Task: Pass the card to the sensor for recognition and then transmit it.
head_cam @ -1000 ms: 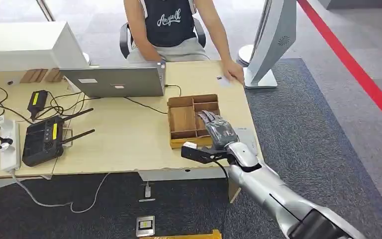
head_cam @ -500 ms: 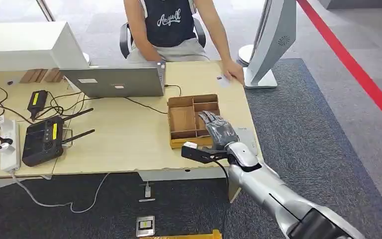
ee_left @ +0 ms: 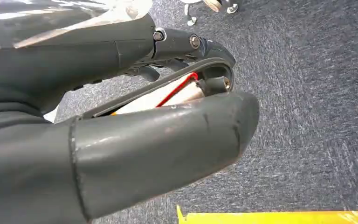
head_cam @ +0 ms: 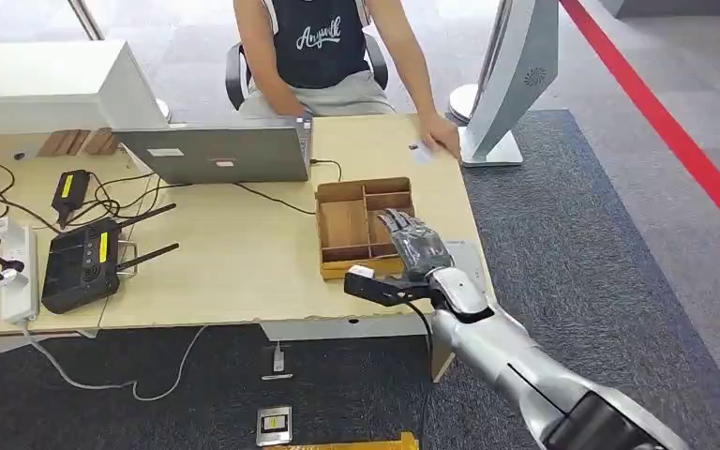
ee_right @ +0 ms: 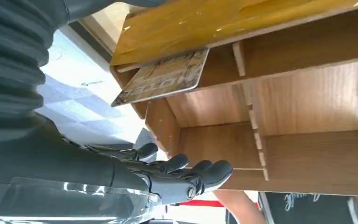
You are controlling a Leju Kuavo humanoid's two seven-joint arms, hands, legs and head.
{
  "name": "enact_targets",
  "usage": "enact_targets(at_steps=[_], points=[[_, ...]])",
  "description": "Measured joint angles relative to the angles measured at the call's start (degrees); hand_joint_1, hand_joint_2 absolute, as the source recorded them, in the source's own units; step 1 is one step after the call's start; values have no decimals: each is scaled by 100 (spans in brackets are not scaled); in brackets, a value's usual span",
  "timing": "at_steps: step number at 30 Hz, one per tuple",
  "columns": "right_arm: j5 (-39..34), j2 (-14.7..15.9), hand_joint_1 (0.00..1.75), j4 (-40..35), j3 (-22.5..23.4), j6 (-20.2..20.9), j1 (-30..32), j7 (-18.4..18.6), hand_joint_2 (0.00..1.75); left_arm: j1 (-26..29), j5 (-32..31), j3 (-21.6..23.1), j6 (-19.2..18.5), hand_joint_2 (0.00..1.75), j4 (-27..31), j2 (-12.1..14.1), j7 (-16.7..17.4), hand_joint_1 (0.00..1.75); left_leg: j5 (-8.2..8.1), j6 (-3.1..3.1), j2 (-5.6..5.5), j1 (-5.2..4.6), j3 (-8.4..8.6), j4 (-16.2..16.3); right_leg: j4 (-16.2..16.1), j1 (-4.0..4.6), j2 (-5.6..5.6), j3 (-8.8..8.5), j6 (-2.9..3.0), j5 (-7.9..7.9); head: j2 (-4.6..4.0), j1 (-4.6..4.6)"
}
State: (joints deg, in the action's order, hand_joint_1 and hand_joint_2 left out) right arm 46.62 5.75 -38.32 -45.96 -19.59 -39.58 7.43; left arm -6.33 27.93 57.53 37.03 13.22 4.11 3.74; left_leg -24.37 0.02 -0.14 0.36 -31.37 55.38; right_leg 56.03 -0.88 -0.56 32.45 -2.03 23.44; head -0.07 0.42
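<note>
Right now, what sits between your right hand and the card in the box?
In the right wrist view, only the wooden box's own partition and bare compartment floor separate the right hand from the card; nothing loose.

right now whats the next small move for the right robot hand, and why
Probably ease the right robot hand down and curl its fingers toward the card. The card leans in a compartment of the wooden tray, and the hand looks empty above it.

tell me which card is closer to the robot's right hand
The patterned card leaning inside the wooden tray, just beside the right hand. The other, a white card, lies flat far off by the person's hand.
</note>
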Motion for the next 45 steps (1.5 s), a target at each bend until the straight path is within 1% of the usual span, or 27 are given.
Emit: enact_targets(at_steps=[4,9,10,11,12,13,24,37,39,45], points=[[-87,74,0,7,55,-151,-19,90,175,0,-7,0,4,0,0,-2,-2,0,0,0,0,0,0,1,0,0,0,0,0,0,0,0],[-127,183,2,2,105,-177,-14,155,175,0,-53,17,4,0,0,-2,-33,0,0,0,0,0,0,1,0,-1,0,0,-1,-1,0,0],[-131,195,26,2,105,-175,-14,155,175,0,-52,28,4,0,0,-2,-33,0,0,0,0,0,1,1,0,0,0,0,-1,-1,0,0],[-135,208,101,0,105,-170,-14,155,175,0,-52,35,4,0,0,-2,-33,0,0,0,0,0,0,1,0,0,0,0,-1,-1,0,0],[-138,214,169,0,107,-166,-14,155,175,0,-50,35,6,0,0,-2,-33,0,0,0,0,0,1,1,0,0,0,0,-1,-1,0,0],[-148,214,175,0,107,-162,-15,155,175,0,-46,35,13,0,0,-2,-33,0,0,0,0,0,1,1,0,0,0,0,-1,-1,0,0],[-334,142,175,63,114,-153,-75,4,175,-1,33,35,37,0,0,-31,85,0,0,0,0,0,0,1,0,0,0,-1,-2,-1,0,0],[-361,92,175,170,116,-164,-181,-15,175,-3,28,35,48,0,0,-37,85,0,0,0,0,0,2,1,0,0,1,-1,-2,-1,0,0],[-376,81,175,183,114,-157,-187,-63,175,-2,15,37,50,0,0,-39,74,0,0,0,0,0,2,1,0,0,1,-1,-2,-2,0,0],[-393,-15,175,203,98,-146,-193,-112,175,-6,-2,114,52,0,9,-42,44,0,1,0,1,0,3,1,0,0,1,-1,-1,-3,0,0]])
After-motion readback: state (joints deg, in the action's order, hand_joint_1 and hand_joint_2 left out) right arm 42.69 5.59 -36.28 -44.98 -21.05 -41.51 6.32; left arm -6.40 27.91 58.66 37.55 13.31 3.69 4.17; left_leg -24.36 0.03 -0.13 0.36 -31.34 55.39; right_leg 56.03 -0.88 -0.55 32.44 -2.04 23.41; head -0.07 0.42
